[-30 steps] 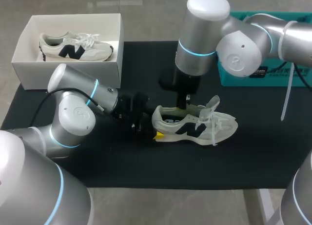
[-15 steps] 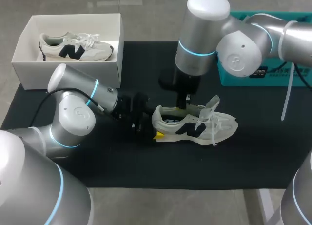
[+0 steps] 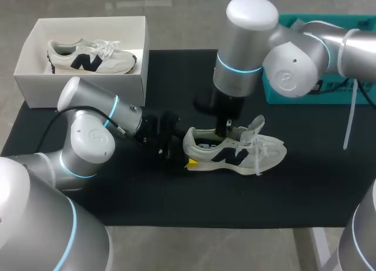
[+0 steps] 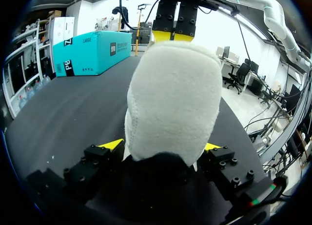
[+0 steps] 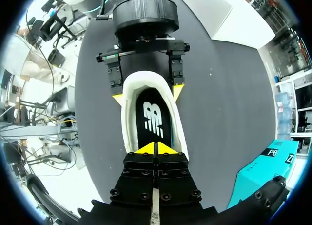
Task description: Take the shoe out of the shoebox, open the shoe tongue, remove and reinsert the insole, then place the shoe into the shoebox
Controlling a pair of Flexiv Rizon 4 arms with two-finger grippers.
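Note:
A white shoe [image 3: 235, 150] with a black logo lies on its side-sole on the black mat, toe to the right, its tongue [image 3: 256, 126] pulled up. My left gripper [image 3: 187, 153] holds its heel [image 4: 170, 98] from the left, one yellow tip on each side, touching. My right gripper [image 3: 226, 129] hangs over the shoe's opening with its yellow tips [image 5: 156, 148] pressed together just above the black insole [image 5: 153, 120]. Nothing shows between them. The white shoebox [image 3: 88, 83] stands at the back left.
A second white shoe [image 3: 88, 56] lies inside the shoebox. A teal box [image 3: 276, 91] sits at the back right, behind my right arm. The black mat [image 3: 176, 206] covers the table in front of the shoe.
My right arm has shifted slightly to the right above the shoe. The shoe and my left arm have not moved.

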